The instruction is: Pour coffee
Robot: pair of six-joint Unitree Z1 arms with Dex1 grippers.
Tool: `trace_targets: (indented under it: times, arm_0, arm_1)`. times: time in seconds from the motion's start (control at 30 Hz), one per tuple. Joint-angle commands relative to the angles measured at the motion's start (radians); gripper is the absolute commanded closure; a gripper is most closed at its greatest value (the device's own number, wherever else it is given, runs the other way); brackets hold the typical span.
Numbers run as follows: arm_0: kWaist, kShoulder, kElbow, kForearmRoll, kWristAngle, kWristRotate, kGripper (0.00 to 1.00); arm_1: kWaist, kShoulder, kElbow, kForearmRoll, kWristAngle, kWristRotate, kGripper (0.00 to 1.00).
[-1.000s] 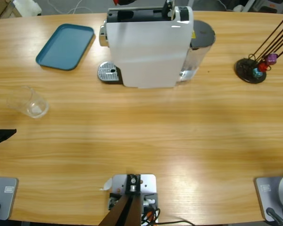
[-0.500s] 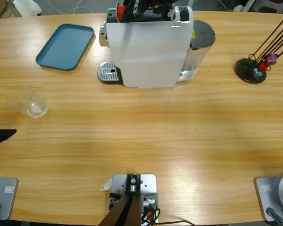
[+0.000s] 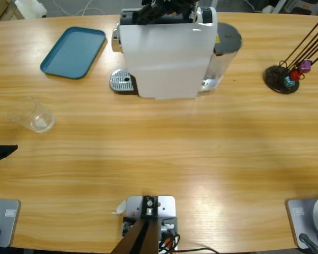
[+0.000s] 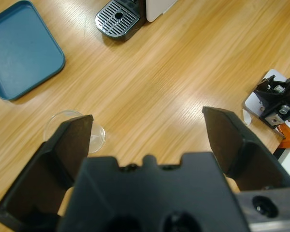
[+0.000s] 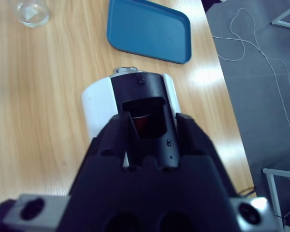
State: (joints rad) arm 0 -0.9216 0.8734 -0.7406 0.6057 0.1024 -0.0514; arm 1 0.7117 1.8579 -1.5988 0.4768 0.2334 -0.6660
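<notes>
Right pincer poised above machine – narrow-jawed

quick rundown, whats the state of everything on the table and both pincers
left pincer: open, holding nothing, above the table
right pincer: over the coffee machine's top slot
coffee machine: upright, slot open, something red inside, drip plate bare
clear cup: upright, looks empty
blue tray: flat, nothing on it
capsule stand: upright, holds a few capsules

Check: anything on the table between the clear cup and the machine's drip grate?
Nothing: bare wood between the clear cup and the drip grate, seen in the high and left wrist views.
</notes>
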Motion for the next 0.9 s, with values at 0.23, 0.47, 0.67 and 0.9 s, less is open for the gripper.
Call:
trace_targets:
  times: [0.23,0.47,0.67,0.9]
  arm_0:
    - [-0.005,-0.026,0.004,0.009,0.041,0.007,0.013]
    - [-0.005,-0.027,-0.013,0.012,0.040,0.005,0.026]
    - [-0.005,-0.010,-0.047,0.031,0.038,-0.022,0.032]
    - [-0.005,-0.002,-0.046,0.055,0.038,-0.056,0.064]
  arm_1:
    - [0.240,-0.174,0.115,-0.012,-0.116,0.236,1.000]
    - [0.276,-0.504,0.629,-0.346,-0.497,0.807,1.000]
    - [0.246,-0.581,0.664,-0.353,-0.673,0.891,1.000]
    - [0.035,-0.375,0.357,-0.347,-0.588,0.890,1.000]
